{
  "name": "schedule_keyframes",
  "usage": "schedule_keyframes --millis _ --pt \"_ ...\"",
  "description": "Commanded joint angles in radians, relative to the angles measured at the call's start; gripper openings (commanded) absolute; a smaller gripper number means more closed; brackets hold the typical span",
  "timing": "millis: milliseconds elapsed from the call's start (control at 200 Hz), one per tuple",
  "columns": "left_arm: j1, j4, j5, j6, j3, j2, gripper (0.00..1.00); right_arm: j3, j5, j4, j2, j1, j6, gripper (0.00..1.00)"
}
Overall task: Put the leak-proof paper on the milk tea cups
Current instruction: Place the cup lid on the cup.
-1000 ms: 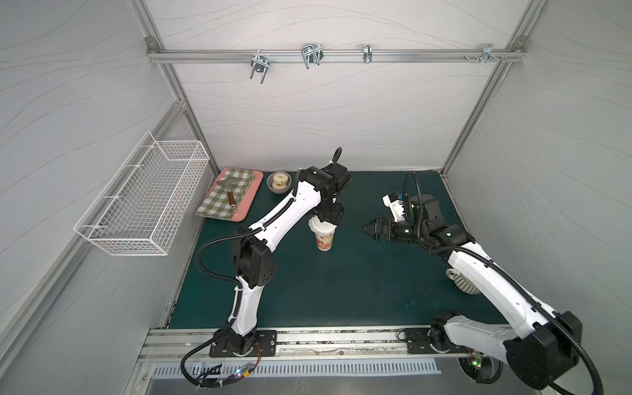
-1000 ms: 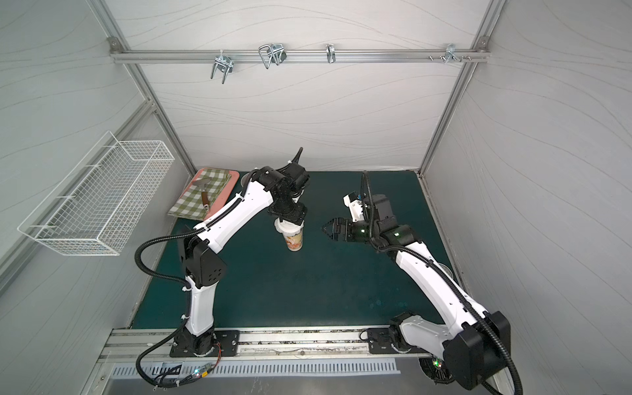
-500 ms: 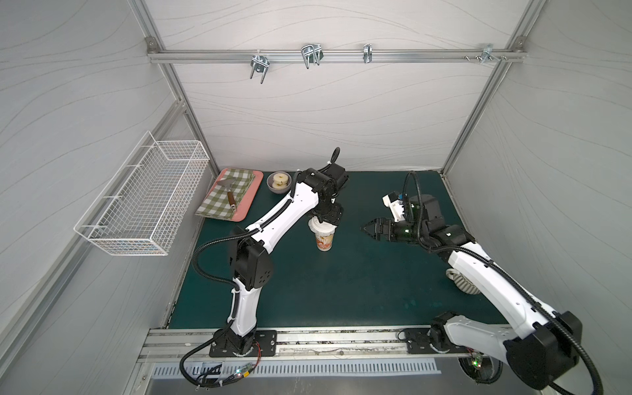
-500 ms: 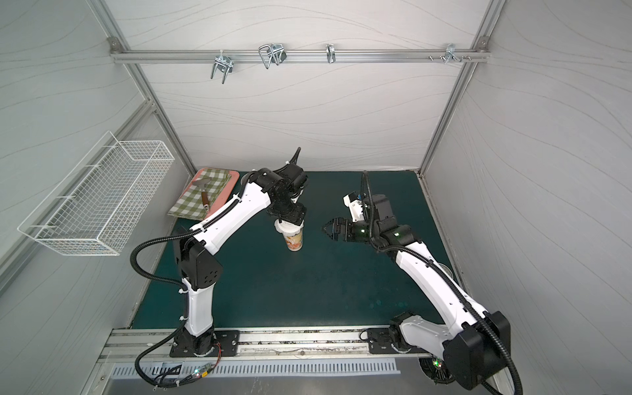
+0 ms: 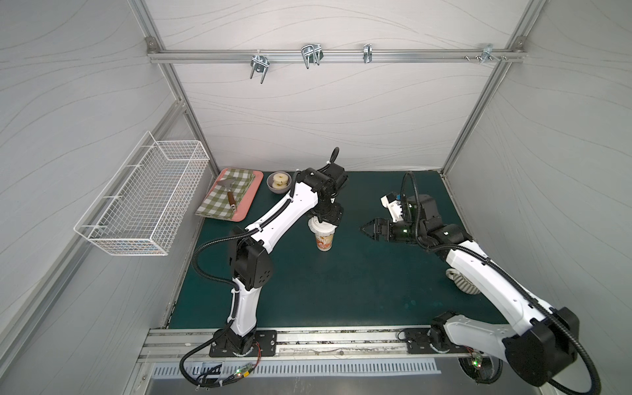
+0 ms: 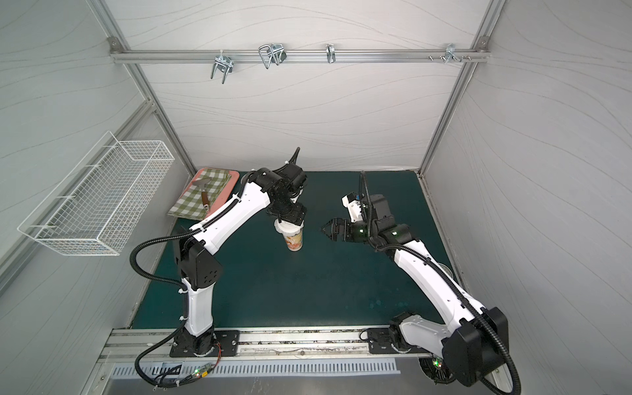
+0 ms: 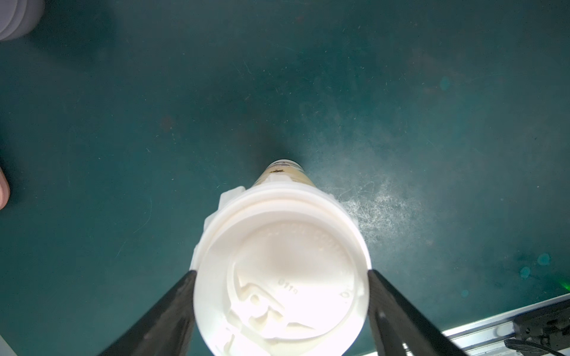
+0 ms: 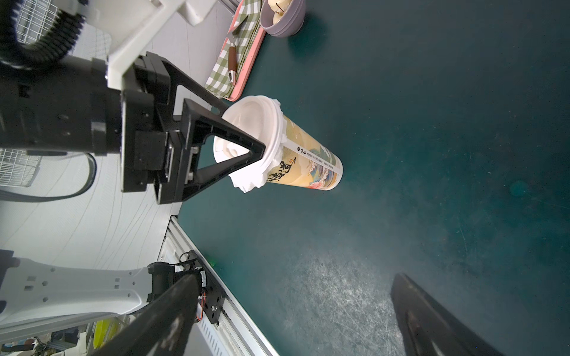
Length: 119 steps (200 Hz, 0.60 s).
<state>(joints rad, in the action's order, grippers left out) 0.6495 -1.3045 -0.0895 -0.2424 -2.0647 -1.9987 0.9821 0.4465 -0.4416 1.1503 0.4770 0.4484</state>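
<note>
Left wrist view: the left gripper straddles the white lid, one finger at each side of its rim. Cannot tell whether they pinch it or merely touch. The lid sits on the cup, and the paper is trapped beneath it, its crinkled edge poking out below the rim.

Against the top views a second ago, cup and arms sit unchanged. Judgement: paper placed and capped, letting go is the step in hand.

Beyond, the right gripper hangs well apart from the cup, jaws wide, empty. The green mat is scuffed pale in patches.

Farther off: striped mug, tray, bowl, wire basket on the wall, white panels, hook rail.
</note>
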Motion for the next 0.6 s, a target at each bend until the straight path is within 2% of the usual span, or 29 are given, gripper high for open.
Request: schedule_keyframes --millis 0,590 --pt "-0.004 -0.042 -0.002 -0.002 -0.055 0.011 0.86 0.030 0.003 0.017 0.005 0.008 0.008 0.99" --pt "-0.004 -0.055 -0.012 -0.001 -0.072 0.024 0.89 0.035 0.001 0.022 0.008 0.015 0.013 0.99"
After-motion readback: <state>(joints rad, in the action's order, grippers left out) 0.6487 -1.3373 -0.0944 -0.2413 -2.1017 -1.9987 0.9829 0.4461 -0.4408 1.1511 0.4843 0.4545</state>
